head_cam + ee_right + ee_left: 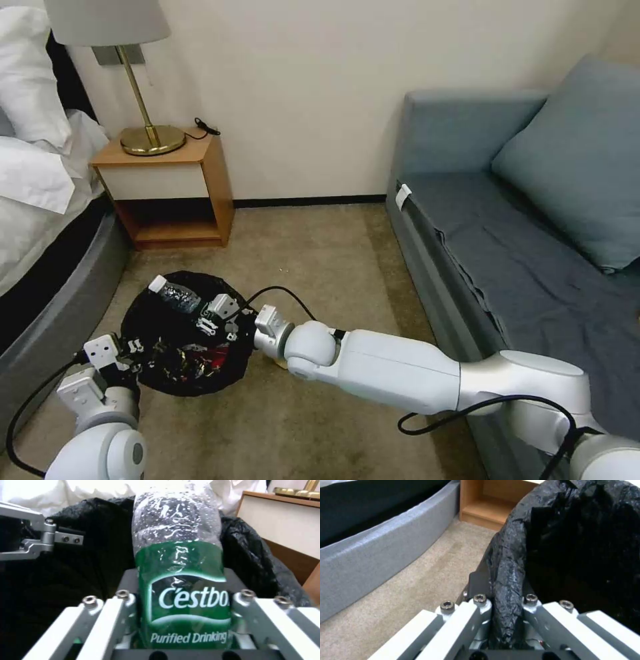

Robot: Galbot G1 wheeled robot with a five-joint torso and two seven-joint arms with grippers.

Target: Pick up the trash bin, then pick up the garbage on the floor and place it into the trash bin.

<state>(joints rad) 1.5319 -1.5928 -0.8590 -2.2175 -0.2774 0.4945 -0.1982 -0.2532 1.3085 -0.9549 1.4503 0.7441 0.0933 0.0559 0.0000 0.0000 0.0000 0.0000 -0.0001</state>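
A: Head view looks down on a beige carpet [320, 267] in a bedroom corner. What stands around it?

B: A plain cream wall [307, 87] with a dark baseboard runs along the back. On the left is a bed [40, 200] with white sheets and a grey padded base; beside it is a wooden nightstand [173, 187] with a brass lamp [143, 87] on top. A blue-grey sofa [520, 220] with a big cushion lines the right side.

A: And the trash bin?

B: The trash bin [183, 333], with its black bag over the rim, is low in front of the robot, between the bed base and the right arm. Bits of litter show inside it, with some red among them.

A: What is the left gripper doing?

B: The left gripper [506, 620] is clamped on the left rim of the bin, one finger inside and one outside, pinching the crinkled bag. Carpet and the grey bed base lie beyond it in the left wrist view.

A: The right one?

B: The right gripper [183, 620] is opening around a clear bottle [180, 580] with a green label, its fingers on either side of the labelled part. In the head view the bottle [175, 294] is over the far-left part of the bin's opening, cap end pointing toward the bed.
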